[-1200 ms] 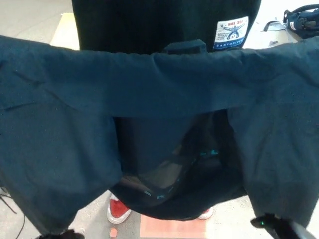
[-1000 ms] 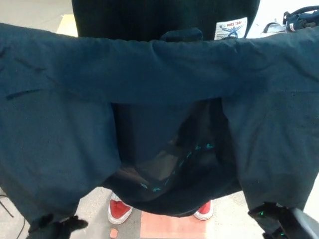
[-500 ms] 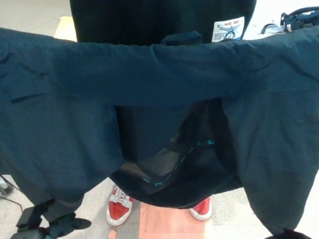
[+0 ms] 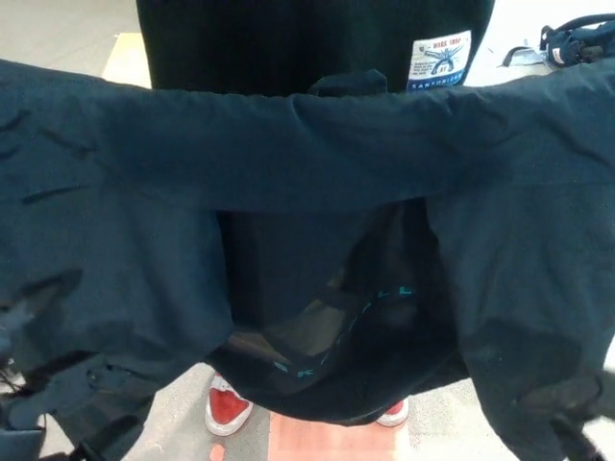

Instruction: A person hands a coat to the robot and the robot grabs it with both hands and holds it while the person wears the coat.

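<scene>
A dark teal coat [image 4: 307, 144] hangs spread across the whole head view, its lining open in the middle. Behind it stands a person [image 4: 288, 43] in a black top with a white label [image 4: 440, 60]. At the lower left my left hand [image 4: 72, 384] is a moving blur in front of the coat's panel. Low on the right, my right hand [image 4: 557, 396] shows only as a blurred dark shape against the other panel's lower edge, so its grip is unclear. Both arms are mostly out of the picture.
The person's red shoes [image 4: 229, 405] stand on the floor beneath the coat, next to an orange floor patch [image 4: 336, 437]. A dark blue bag [image 4: 577, 38] lies at the top right. Pale floor shows at the top left.
Both hands have risen from the bottom edge into the coat's lower panels. The left panel hangs much as before, with my left hand blurred in front of it. The coat stays spread out.
</scene>
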